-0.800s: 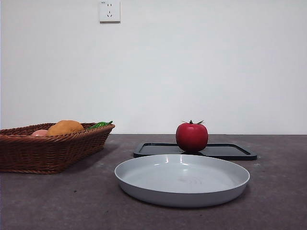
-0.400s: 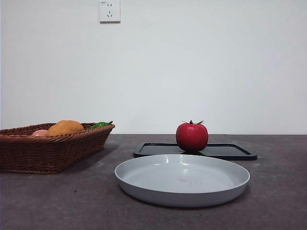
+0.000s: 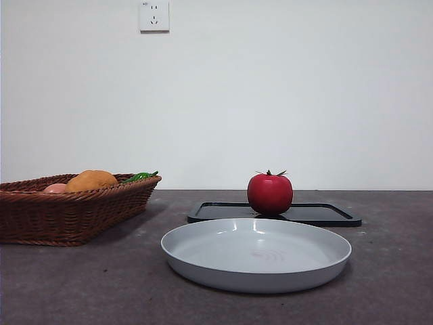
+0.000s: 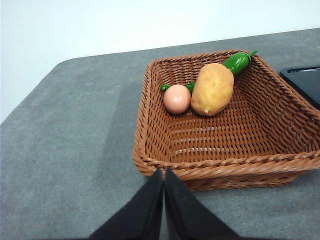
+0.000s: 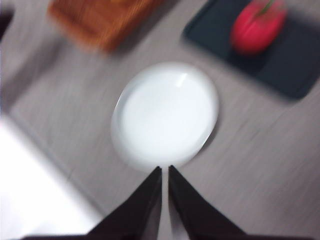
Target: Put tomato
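Grey bench [image 3: 81,284] against a white wall [image 3: 270,101] with one socket [image 3: 153,15]; contents as follows.

Right fingers [image 5: 165,172]: nearly closed, a thin slit between the tips, holding nothing. High over the bench; picture blurred.

Left fingers [image 4: 163,175]: pressed together, empty, just short of the basket's near rim. Judged to be waiting.

Plate [image 3: 256,254]: pale grey, shallow, empty, nearest the front camera and closest to the right fingers.

Tray [image 3: 325,213]: black, flat, just behind the plate.

Tomato [image 3: 270,193]: red, green stem up, upright on the tray, untouched.

Basket [image 3: 67,217]: brown wicker, well apart from the tray; holds a potato [image 4: 212,89], an egg [image 4: 176,98] and a green pepper [image 4: 235,61].

Step in hand: approach, no grasp begun. Next move, by judgement: right fingers must open wide, travel past the plate and descend around the tomato. Destination unstated; the plate seems likely.
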